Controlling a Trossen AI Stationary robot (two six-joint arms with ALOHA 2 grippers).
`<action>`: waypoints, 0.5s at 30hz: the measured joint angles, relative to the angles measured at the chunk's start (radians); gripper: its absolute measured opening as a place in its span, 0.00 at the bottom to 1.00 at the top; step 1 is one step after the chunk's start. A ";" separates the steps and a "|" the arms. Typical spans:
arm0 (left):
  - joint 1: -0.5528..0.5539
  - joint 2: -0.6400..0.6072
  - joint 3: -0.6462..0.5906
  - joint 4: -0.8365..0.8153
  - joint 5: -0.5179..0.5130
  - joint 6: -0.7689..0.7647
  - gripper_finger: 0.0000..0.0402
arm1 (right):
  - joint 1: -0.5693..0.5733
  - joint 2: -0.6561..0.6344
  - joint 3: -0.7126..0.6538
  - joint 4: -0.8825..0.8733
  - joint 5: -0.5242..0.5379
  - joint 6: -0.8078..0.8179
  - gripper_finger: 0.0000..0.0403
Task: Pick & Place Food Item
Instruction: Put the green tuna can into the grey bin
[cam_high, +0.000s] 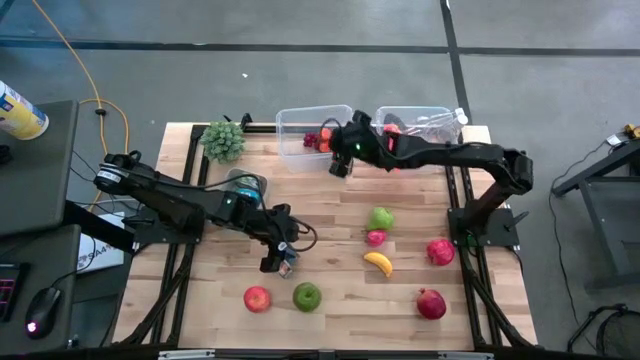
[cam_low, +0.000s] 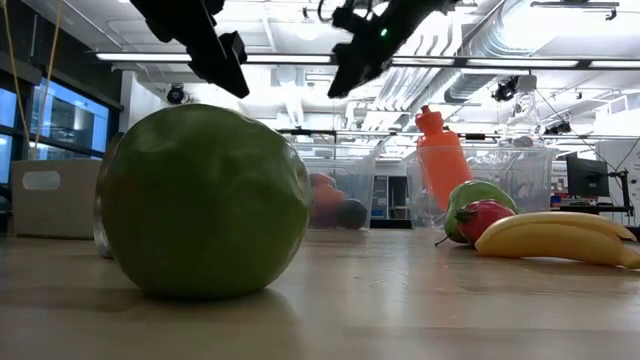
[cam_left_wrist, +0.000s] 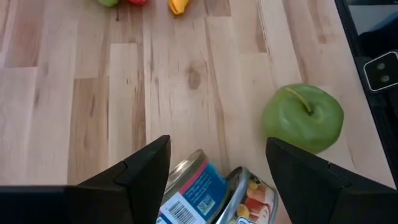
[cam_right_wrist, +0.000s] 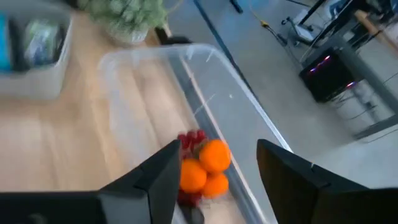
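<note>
Two grippers stand open: the right gripper (cam_high: 340, 158), holding nothing, hangs over a clear bin (cam_high: 296, 125) containing oranges (cam_right_wrist: 205, 165); the left gripper (cam_high: 282, 262) hovers well above a can (cam_left_wrist: 205, 199) on the counter (cam_high: 330, 215), near a green apple (cam_left_wrist: 303, 118).

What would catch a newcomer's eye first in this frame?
The right gripper hangs open over the clear plastic bin at the table's far edge, where orange fruits lie. The left gripper is open high above a labelled tin can near the table's middle, beside a green apple. A yellow banana and other fruit are scattered to the right.
</note>
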 joint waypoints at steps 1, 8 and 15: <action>0.000 0.000 0.000 0.002 0.000 0.000 0.64 | 0.029 -0.016 0.000 -0.029 0.029 -0.004 0.49; 0.000 0.004 0.000 0.010 0.000 -0.001 0.64 | 0.242 -0.121 0.000 -0.355 0.171 0.156 0.47; 0.000 0.006 0.000 0.007 0.001 -0.090 0.64 | 0.429 -0.194 0.000 -0.675 0.159 0.516 0.45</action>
